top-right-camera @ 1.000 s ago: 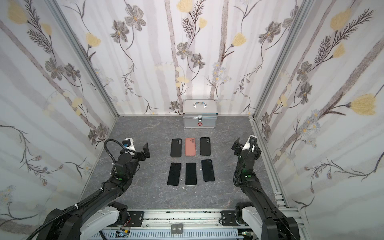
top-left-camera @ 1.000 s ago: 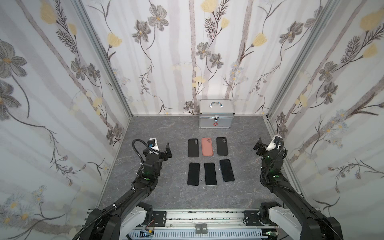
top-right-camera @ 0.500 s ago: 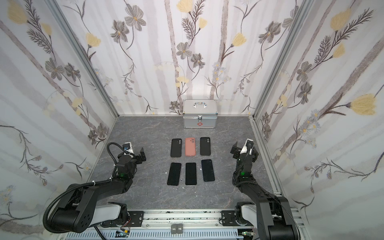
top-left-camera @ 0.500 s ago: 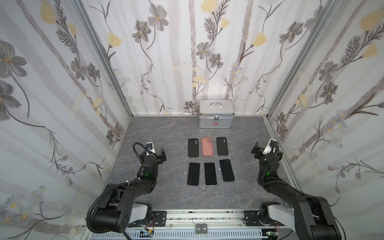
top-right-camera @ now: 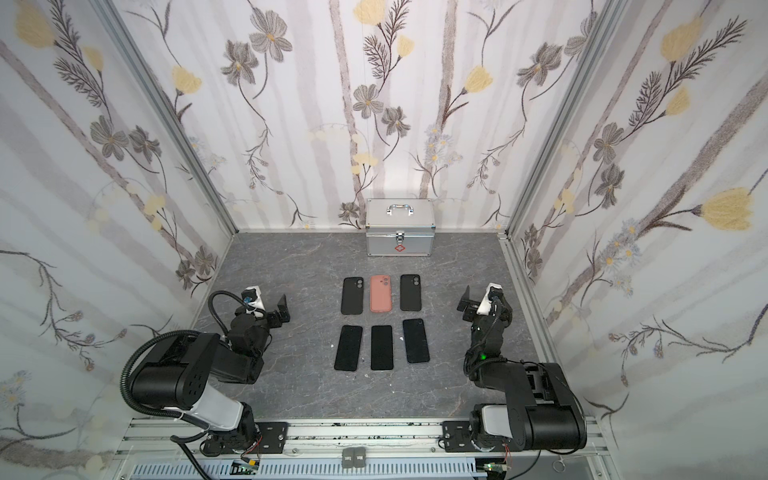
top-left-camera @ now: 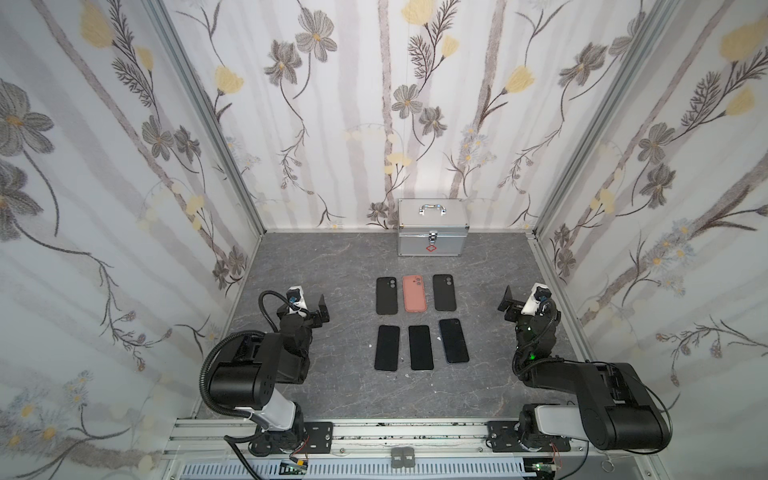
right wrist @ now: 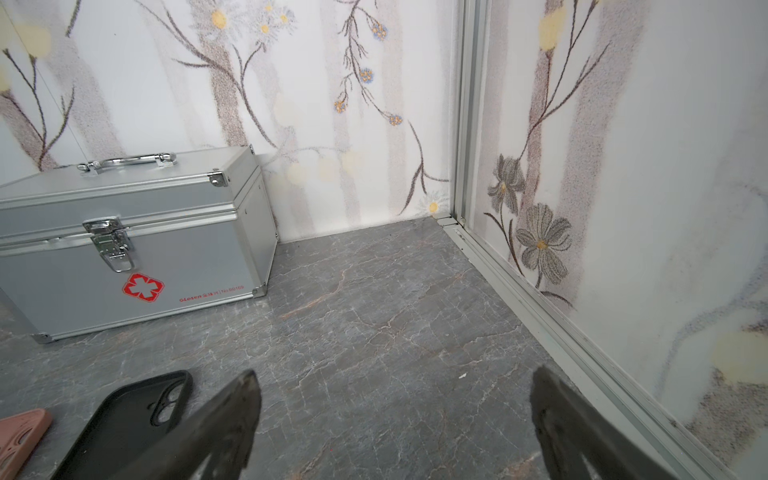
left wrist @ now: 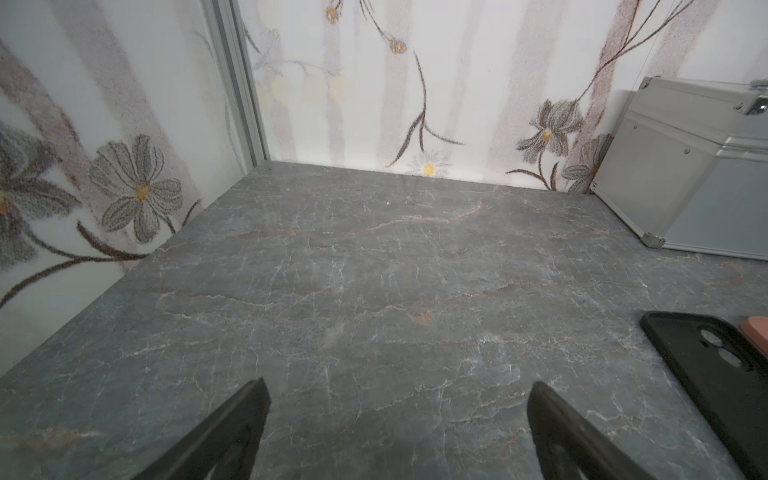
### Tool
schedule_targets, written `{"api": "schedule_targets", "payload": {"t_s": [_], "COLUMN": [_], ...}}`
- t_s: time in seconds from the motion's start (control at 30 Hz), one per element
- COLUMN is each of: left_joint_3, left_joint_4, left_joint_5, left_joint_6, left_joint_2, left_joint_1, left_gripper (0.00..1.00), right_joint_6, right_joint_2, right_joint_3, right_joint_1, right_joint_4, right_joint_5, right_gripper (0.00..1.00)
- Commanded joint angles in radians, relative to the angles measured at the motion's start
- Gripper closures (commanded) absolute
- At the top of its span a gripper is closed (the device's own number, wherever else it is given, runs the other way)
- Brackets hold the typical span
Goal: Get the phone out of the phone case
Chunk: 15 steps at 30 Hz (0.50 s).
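Arms (top-left-camera: 249,374) folded down, left pincer (left wrist: 399,382), right pincer (right wrist: 395,370) agape, matte salmon case (top-left-camera: 414,293)

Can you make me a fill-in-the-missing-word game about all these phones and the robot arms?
1. Count the phones in the near row: there are ____.
2. In the far row of three, the pink case lies in the ____.
3. The silver box by the back wall has a ____ cross on its front.
4. The left gripper and the right gripper hold nothing, and their jaws are ____.

Missing words: three; middle; red; open.
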Motion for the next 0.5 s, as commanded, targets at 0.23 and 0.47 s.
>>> {"api": "schedule_targets", "payload": {"t_s": [0.23, 0.47], "left_joint_3": [0.040, 0.039], "left_joint_4": [0.079, 0.080], "left_joint_5": [-0.047, -0.053], "left_joint_6": [-0.092, -0.088], "left_joint_2": [0.008, 0.005], "left_joint_1": [0.038, 0.034], "left_gripper": [0.00, 0.00], "right_joint_6": [-0.042, -0.048], "right_joint_2": [0.018, 0.017], "right_joint_3": [0.071, 0.062], "right_joint_1": [-0.002, -0.002], "right_joint_4": [0.003, 0.021], "right_joint_5": [-0.106, -0.110], "right_gripper": [0.00, 0.00]}}
